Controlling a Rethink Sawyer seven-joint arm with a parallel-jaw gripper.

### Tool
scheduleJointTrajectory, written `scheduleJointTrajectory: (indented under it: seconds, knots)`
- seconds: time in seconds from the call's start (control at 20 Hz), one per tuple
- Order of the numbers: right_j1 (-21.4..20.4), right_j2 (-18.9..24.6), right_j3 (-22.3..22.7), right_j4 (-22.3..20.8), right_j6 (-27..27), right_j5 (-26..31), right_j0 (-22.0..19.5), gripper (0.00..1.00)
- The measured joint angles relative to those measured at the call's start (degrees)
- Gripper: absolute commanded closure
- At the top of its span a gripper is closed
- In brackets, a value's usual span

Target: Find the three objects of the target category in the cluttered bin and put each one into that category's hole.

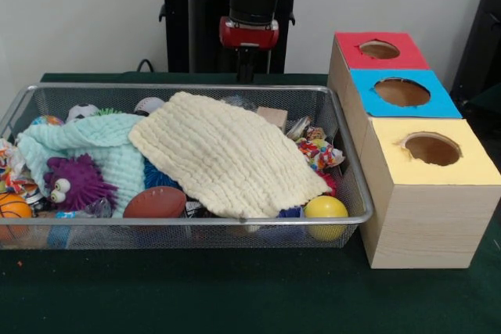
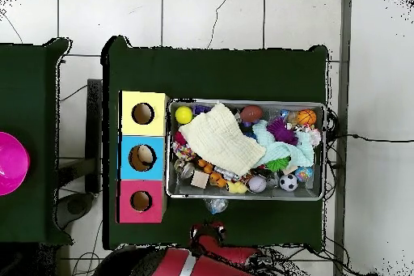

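Green surface (image 1: 235, 295) lies nearest, then the wire bin (image 1: 188, 220) with a yellow ball (image 1: 326, 210), football (image 1: 155, 202) and basketball (image 1: 12, 209) along its front rim. Cream cloth (image 1: 227, 154) and mint cloth (image 1: 94, 142) cover most of the contents, so the target objects are not identifiable; some likely lie underneath. Judgement: search step; best lift the cream cloth by a free corner and set it aside without dragging toys out. Claw (image 1: 246, 64) hangs behind the bin, touching nothing visible; cannot tell whether spread or closed. Holed boxes (image 1: 399, 107) stand beside the bin.
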Motion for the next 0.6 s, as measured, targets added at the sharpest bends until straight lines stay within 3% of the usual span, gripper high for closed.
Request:
scheduleJointTrajectory:
  seconds: [0.6]
  knots:
    - [5.9, 0.0, -0.03, 0.02, 0.0, -1.86, 0.0, 1.0]
